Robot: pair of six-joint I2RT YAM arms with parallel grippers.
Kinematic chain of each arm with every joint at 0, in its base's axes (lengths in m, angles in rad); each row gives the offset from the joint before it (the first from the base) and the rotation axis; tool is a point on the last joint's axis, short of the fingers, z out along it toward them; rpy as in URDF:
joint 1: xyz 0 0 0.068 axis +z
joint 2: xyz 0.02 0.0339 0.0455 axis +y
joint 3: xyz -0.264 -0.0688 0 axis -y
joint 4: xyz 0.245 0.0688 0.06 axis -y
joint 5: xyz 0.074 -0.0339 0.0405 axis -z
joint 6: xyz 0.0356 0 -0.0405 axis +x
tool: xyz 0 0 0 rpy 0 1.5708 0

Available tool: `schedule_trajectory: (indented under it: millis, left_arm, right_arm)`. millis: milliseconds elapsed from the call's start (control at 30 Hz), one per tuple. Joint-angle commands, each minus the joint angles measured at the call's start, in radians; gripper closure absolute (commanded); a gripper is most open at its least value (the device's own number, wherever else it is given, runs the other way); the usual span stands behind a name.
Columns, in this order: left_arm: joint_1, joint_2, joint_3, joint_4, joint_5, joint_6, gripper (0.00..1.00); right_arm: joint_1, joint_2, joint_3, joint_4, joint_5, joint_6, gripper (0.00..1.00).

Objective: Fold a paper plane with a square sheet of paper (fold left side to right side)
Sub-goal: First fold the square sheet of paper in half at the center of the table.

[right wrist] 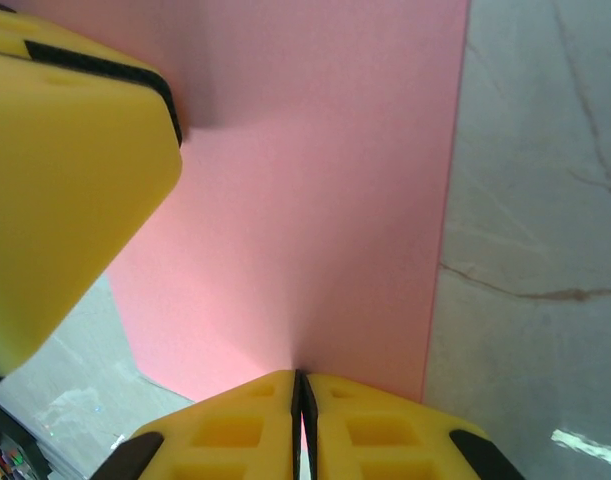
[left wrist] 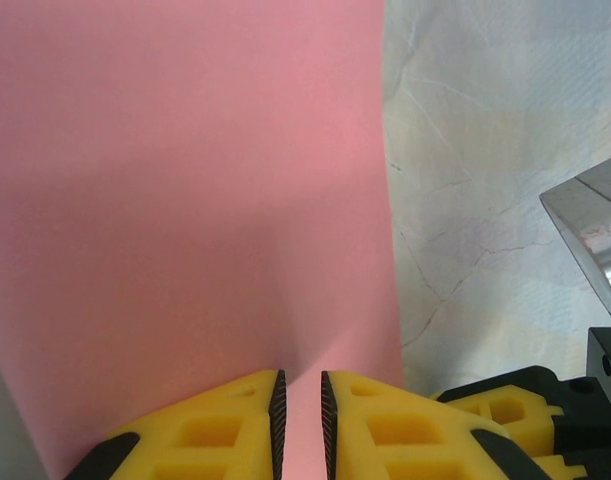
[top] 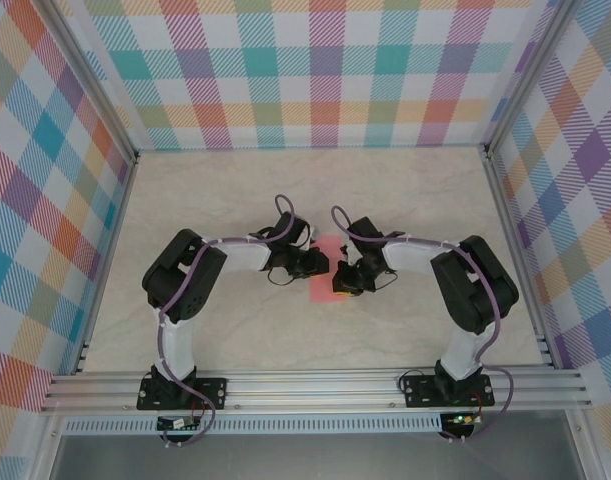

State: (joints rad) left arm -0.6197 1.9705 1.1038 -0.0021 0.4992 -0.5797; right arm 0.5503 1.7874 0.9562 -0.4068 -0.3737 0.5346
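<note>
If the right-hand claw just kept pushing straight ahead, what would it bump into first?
The pink paper the right gripper is pressing on, stretching straight ahead. The left gripper's fingertip sits off to one side, probably missed, though depth is unclear.

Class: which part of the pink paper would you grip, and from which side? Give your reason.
Grip the paper by an edge, coming in low from outside that edge. It is a thin sheet, so probably only an edge fits between jaws; the right gripper is shut with its tips on top, in from the edge.

One sheet of paper (left wrist: 185, 200) (seemingly folded); one left gripper (left wrist: 300, 425), one right gripper (right wrist: 301, 420).
</note>
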Motion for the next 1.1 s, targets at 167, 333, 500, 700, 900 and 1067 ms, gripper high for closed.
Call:
schedule_trajectory:
  millis: [167,333,500,700,900,1067]
  left_arm:
    - [0.051,0.030,0.037,-0.052,-0.140,0.009,0.80]
    - [0.073,0.029,0.057,-0.057,-0.174,0.004,0.80]
    - [0.094,0.049,0.098,-0.062,-0.177,0.007,0.80]
    - [0.113,0.098,0.180,-0.088,-0.163,0.025,0.80]
    - [0.146,0.136,0.234,-0.115,-0.177,0.037,0.80]
    - [0.174,0.165,0.256,-0.113,-0.172,0.040,0.80]
  right_arm:
    - [-0.005,0.068,-0.014,-0.137,0.168,-0.049,0.87]
    - [-0.006,0.069,-0.017,-0.138,0.173,-0.052,0.87]
    - [-0.006,0.068,-0.019,-0.136,0.171,-0.054,0.87]
    - [-0.007,0.063,-0.024,-0.137,0.171,-0.056,0.87]
    - [-0.005,0.060,-0.028,-0.140,0.174,-0.058,0.87]
    - [-0.005,0.059,-0.034,-0.136,0.172,-0.058,0.87]
